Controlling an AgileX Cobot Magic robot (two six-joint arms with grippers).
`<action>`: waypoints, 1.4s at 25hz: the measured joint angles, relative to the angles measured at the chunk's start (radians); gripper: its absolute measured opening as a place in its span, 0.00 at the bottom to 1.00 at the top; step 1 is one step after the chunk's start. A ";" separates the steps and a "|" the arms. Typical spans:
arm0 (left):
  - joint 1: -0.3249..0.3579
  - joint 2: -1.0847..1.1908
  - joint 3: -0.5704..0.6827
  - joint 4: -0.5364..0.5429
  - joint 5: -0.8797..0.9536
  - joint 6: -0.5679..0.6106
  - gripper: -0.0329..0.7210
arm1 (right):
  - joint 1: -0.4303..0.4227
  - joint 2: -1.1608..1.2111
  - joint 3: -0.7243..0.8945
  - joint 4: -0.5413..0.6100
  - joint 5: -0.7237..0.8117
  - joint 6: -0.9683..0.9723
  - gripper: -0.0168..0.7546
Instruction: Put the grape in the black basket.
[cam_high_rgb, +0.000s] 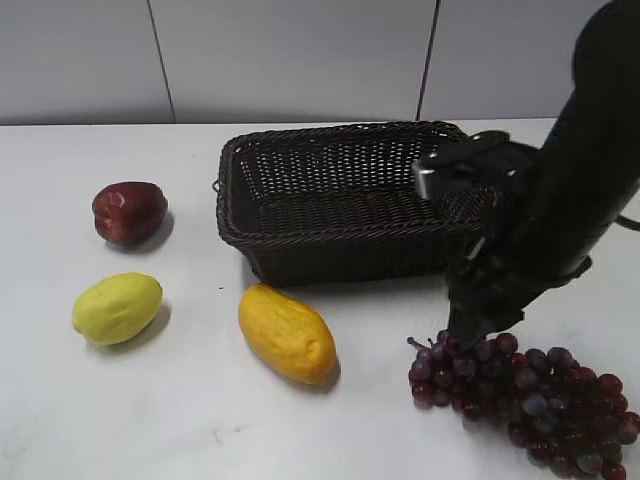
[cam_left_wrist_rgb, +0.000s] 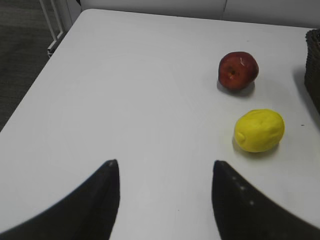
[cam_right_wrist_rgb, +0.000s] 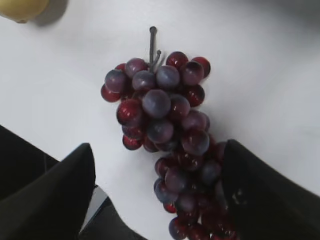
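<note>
The grape (cam_high_rgb: 530, 392) is a long bunch of dark purple-red grapes lying on the white table at the front right; in the right wrist view (cam_right_wrist_rgb: 165, 125) its short stem points away from me. The black basket (cam_high_rgb: 345, 195) stands at the back middle and looks empty. My right gripper (cam_right_wrist_rgb: 157, 155) is open, low over the bunch, with its right finger against the grapes and its left finger clear on the table side; in the exterior view it (cam_high_rgb: 478, 322) hangs just above the bunch's stem end. My left gripper (cam_left_wrist_rgb: 165, 167) is open and empty above bare table.
A dark red apple (cam_high_rgb: 129, 211), a yellow lemon (cam_high_rgb: 117, 307) and a yellow-orange mango (cam_high_rgb: 287, 332) lie left of and in front of the basket. The apple (cam_left_wrist_rgb: 238, 70) and lemon (cam_left_wrist_rgb: 259, 130) also show in the left wrist view, with the table's left edge (cam_left_wrist_rgb: 37, 75).
</note>
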 joint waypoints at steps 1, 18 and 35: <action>0.000 0.000 0.000 0.000 0.000 0.000 0.78 | 0.012 0.024 0.000 -0.014 -0.017 0.001 0.79; 0.000 0.000 0.000 0.000 0.000 0.000 0.78 | 0.044 0.132 -0.002 -0.059 -0.037 0.006 0.36; 0.000 0.000 0.000 0.000 0.000 0.000 0.78 | 0.044 -0.102 -0.466 -0.116 -0.175 0.009 0.36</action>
